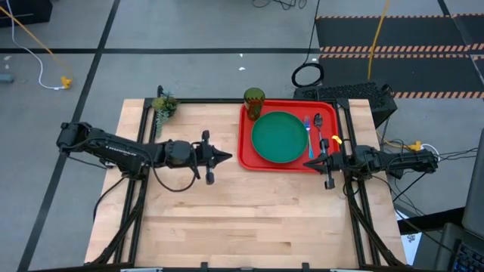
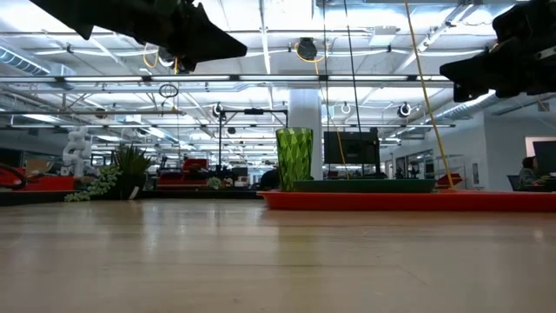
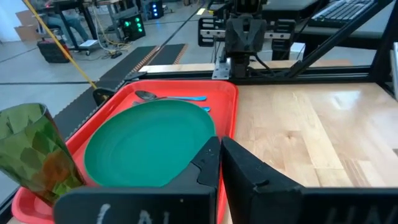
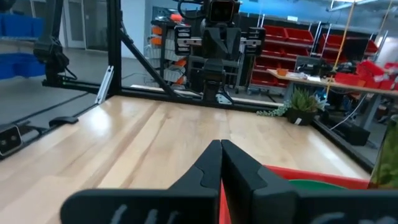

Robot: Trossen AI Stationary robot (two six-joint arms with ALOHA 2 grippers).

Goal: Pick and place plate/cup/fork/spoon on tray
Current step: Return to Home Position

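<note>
The red tray (image 1: 246, 147) lies at the table's far right. The green plate (image 1: 279, 137) lies flat in it, also in the left wrist view (image 3: 149, 140). The olive cup (image 1: 254, 100) stands upright on the tray's far left corner; it also shows in the low view (image 2: 294, 158). The fork (image 1: 308, 134) and the spoon (image 1: 319, 128) lie side by side on the tray, right of the plate. My left gripper (image 1: 228, 157) is shut and empty above the table, left of the tray. My right gripper (image 1: 308, 163) is shut and empty over the tray's near right corner.
A small green plant clump (image 1: 163, 106) stands at the table's far left corner. Bare wood (image 1: 249, 219) covers the near half of the table. Black frame bars (image 1: 136, 189) run along both sides.
</note>
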